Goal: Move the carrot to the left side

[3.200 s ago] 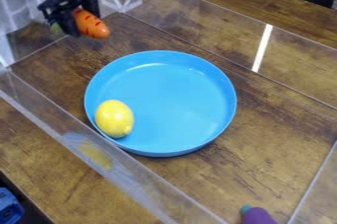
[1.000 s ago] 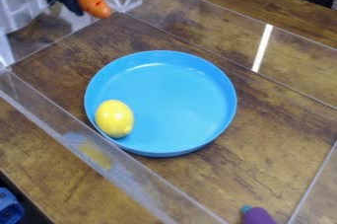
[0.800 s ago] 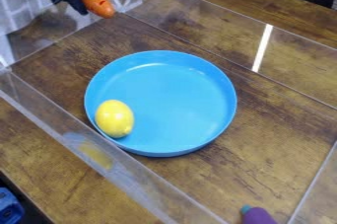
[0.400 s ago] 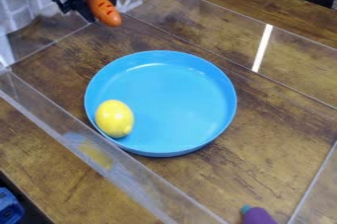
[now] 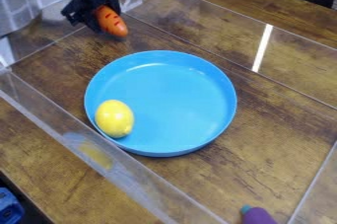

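The small orange carrot (image 5: 114, 23) hangs at the top left of the camera view, just above the wooden table, its tip pointing down and to the right. My black gripper (image 5: 104, 14) is shut on its upper end, and the green top is hidden between the fingers. Carrot and gripper sit beyond the far left rim of the blue plate (image 5: 198, 70).
A yellow lemon (image 5: 114, 118) lies on the plate's left part. A purple object (image 5: 255, 215) pokes in at the bottom edge. Clear plastic walls (image 5: 53, 105) fence the wooden table on the left and front.
The gripper has carried the carrot to the right and down, closer to the table and to the plate's far rim. Plate and lemon have not moved.
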`<action>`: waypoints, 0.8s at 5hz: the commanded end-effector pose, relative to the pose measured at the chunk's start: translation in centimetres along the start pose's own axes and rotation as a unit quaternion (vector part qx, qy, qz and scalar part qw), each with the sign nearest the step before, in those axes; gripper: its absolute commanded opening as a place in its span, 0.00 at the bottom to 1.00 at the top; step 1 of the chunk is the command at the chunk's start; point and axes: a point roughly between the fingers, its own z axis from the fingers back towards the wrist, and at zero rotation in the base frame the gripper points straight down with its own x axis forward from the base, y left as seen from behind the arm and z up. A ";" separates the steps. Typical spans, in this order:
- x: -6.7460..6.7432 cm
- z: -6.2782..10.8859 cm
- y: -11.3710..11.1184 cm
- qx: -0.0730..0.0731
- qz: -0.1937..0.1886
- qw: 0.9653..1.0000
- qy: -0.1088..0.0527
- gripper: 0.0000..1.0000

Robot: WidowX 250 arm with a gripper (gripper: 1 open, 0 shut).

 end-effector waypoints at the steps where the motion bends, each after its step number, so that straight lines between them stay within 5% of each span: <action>1: -0.9 3.6 2.8 0.039 -0.024 0.999 0.000 0.00; 2: -2.2 5.6 3.4 0.050 -0.037 0.998 -0.019 0.00; 3: -2.2 6.4 3.9 0.060 -0.038 0.997 -0.017 0.00; 4: -1.5 5.3 4.1 0.066 -0.048 0.997 -0.008 0.00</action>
